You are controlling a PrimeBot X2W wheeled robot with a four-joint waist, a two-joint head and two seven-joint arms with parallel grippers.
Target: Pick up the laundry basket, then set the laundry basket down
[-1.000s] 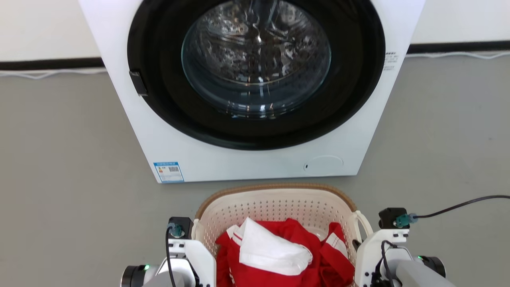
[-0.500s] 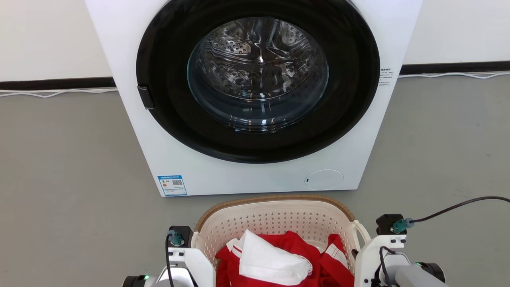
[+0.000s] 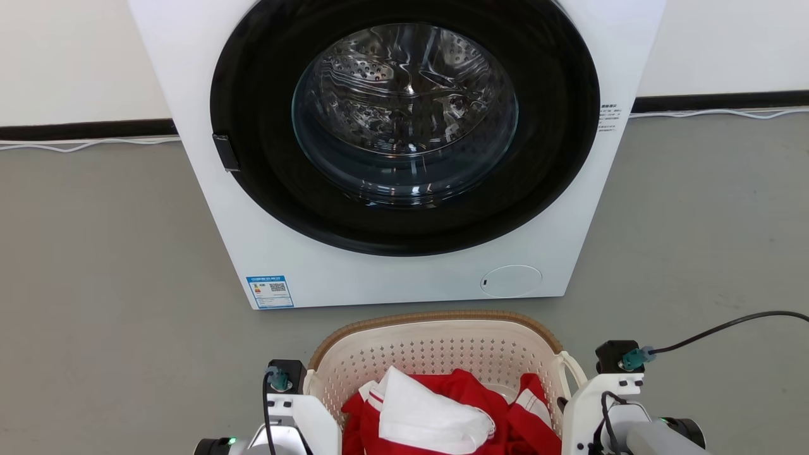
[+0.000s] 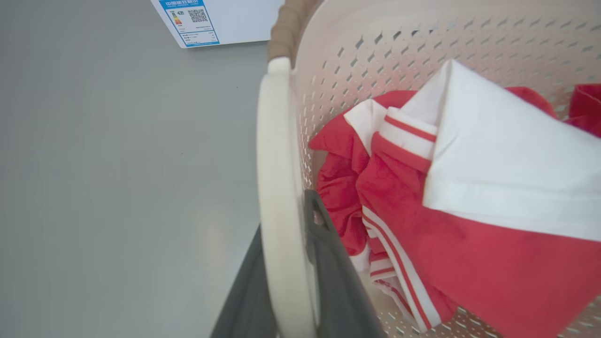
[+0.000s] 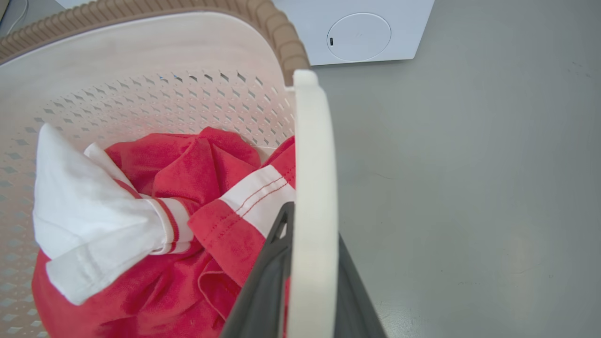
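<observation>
Laundry basket (image 3: 436,344) is near the robot, just in front of the washing machine (image 3: 404,278). The left gripper (image 4: 284,220) is clamped on the left loop handle (image 4: 277,164) and the right gripper (image 5: 312,230) on the right loop handle (image 5: 312,141). The plastic looks stiff and the red and white clothes (image 3: 442,411) light, so I'd expect an easy lift if it is kept level. The grey floor (image 3: 95,253) looks smooth, with a white wall (image 3: 63,57) far behind.

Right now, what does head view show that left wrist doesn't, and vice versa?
Head, not left wrist: washer door, drum, black cable. Left wrist, not head: left gripper closed on the left handle. Both: basket, red-and-white clothes, blue label, grey floor.
</observation>
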